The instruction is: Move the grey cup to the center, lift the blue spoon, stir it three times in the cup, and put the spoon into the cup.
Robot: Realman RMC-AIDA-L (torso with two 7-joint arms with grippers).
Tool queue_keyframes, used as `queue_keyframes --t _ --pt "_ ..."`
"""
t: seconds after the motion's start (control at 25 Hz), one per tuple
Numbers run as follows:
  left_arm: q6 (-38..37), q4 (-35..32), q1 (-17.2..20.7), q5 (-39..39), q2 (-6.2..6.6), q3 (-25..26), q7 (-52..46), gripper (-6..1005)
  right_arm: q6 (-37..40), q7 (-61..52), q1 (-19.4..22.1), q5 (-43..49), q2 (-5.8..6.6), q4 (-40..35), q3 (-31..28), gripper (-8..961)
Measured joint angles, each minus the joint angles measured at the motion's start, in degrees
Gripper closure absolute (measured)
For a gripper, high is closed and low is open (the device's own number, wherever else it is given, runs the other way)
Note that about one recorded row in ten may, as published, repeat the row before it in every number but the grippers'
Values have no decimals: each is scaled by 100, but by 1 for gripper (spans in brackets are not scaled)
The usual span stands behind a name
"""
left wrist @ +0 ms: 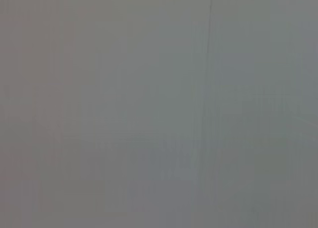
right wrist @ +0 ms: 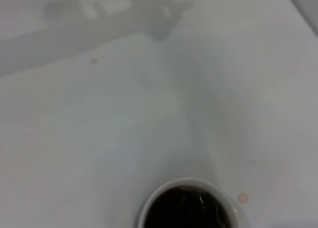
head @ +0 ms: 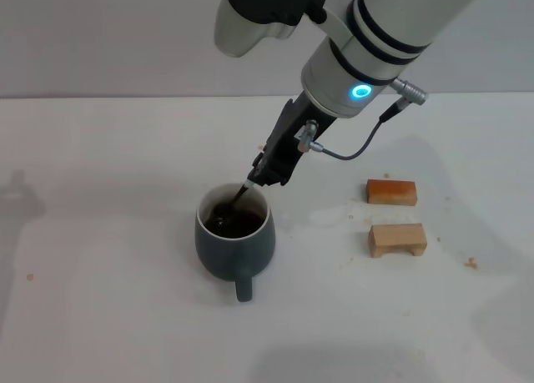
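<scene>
The grey cup [head: 225, 254] stands near the middle of the white table, handle toward me, with dark liquid inside. My right gripper [head: 265, 173] hangs just above its far rim, shut on the blue spoon [head: 240, 196]. The spoon's thin neck shows, slanting down to the liquid; its handle is hidden in the fingers and its bowl shows at the liquid's surface. In the right wrist view the grey cup's white rim [right wrist: 164, 190] and dark liquid sit at the frame's edge. The left wrist view is a blank grey surface, and my left gripper is out of view.
Two small wooden blocks lie right of the cup, one [head: 391, 191] farther from me and one [head: 398, 239] nearer. A crumb [head: 471, 264] sits to the right of them. A grey cable loops from the right wrist [head: 360, 149].
</scene>
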State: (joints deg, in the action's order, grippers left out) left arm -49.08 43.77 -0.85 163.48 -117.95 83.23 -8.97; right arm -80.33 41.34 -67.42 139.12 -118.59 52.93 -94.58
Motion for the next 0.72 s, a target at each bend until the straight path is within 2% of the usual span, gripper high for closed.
queue_keyframes --t 0.32,0.4,0.72 --pt "-13 18 15 0 10 28 0 1001 148 62 84 13 -18 60 376 823" --pt "-44 -7 7 0 10 35 0 1001 278 145 175 -36 -28 172 642 785" --pt "-67 -46 -17 5 10 37 1 1001 464 149 257 -59 -30 393 814 628"
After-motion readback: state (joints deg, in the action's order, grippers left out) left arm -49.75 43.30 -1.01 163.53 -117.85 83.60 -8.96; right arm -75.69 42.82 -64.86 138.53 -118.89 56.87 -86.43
